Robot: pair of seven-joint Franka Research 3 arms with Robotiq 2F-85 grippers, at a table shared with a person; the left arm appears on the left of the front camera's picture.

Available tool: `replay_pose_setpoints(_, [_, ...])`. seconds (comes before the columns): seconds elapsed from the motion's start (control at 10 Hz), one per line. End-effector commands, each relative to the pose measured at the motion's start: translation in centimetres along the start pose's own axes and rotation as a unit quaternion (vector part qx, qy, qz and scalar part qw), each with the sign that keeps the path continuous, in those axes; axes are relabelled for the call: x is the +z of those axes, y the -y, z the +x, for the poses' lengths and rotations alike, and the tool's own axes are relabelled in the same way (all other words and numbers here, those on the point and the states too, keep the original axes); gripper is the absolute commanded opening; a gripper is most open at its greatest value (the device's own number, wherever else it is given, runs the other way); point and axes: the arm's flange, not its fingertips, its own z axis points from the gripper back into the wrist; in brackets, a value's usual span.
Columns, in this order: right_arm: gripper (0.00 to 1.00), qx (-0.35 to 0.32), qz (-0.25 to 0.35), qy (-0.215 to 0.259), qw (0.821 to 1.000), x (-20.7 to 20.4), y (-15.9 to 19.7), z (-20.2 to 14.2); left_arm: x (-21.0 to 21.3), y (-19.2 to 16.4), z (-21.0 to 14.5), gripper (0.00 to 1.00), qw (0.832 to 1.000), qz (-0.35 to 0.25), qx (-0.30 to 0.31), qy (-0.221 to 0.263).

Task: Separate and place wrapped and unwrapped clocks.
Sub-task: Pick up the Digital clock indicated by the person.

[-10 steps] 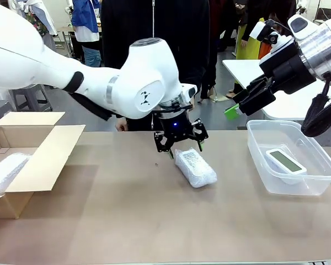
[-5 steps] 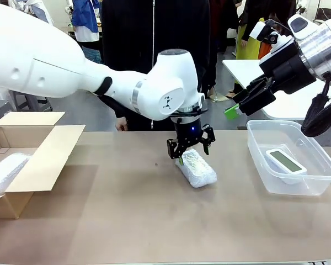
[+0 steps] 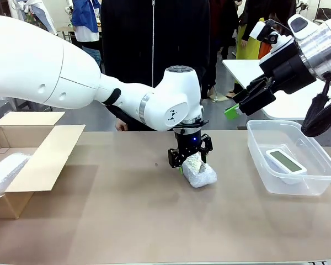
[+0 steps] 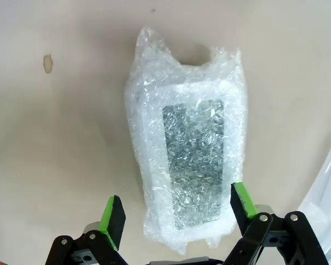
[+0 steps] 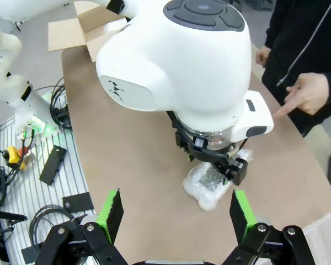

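Note:
A bubble-wrapped clock (image 3: 200, 173) (image 4: 187, 160) lies mid-table. My left gripper (image 3: 191, 162) (image 4: 177, 207) is down over its near end, open, with one green pad on each side and a gap between pads and wrap. From the right wrist the same wrapped clock (image 5: 205, 186) shows under the left wrist. A second wrapped clock (image 3: 5, 172) rests in the cardboard box (image 3: 41, 160) at the left. The bare white clock (image 3: 285, 161) lies in the clear plastic tub (image 3: 257, 144) at the right. My right gripper (image 3: 235, 105) (image 5: 176, 210) hangs open, high above the tub's left side, holding nothing.
A person in black (image 3: 154, 55) stands at the far edge; one hand (image 5: 303, 95) points toward the table. The left arm's big white body (image 3: 71, 83) spans the left half above the table. A white table (image 3: 248, 72) stands behind at the right.
My left gripper has moved right and come down, from beside the wrapped clock's far-left end to straddling it. The right arm has stayed still.

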Motion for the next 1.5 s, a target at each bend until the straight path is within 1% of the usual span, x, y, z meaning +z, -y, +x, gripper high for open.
replay_pose_setpoints(0.0, [1.0,-0.001,0.007,0.006,1.0,-0.1,0.1,-0.1,0.4,0.5,-0.1,1.0,0.999,0.001,0.014,0.031])
replay_pose_setpoints(0.2, [1.0,-0.001,0.007,0.006,1.0,-0.1,0.1,-0.1,0.3,0.9,0.2,1.0,0.999,-0.007,0.008,0.041])
replay_pose_setpoints(0.6, [1.0,-0.001,0.007,0.006,1.0,-0.1,0.1,-0.1,-1.1,3.1,0.4,1.0,0.998,0.01,-0.007,0.054])
replay_pose_setpoints(1.4, [1.0,-0.001,0.007,0.006,1.0,-0.1,0.1,-0.1,-3.6,2.8,0.9,1.0,0.998,0.043,-0.011,0.034])
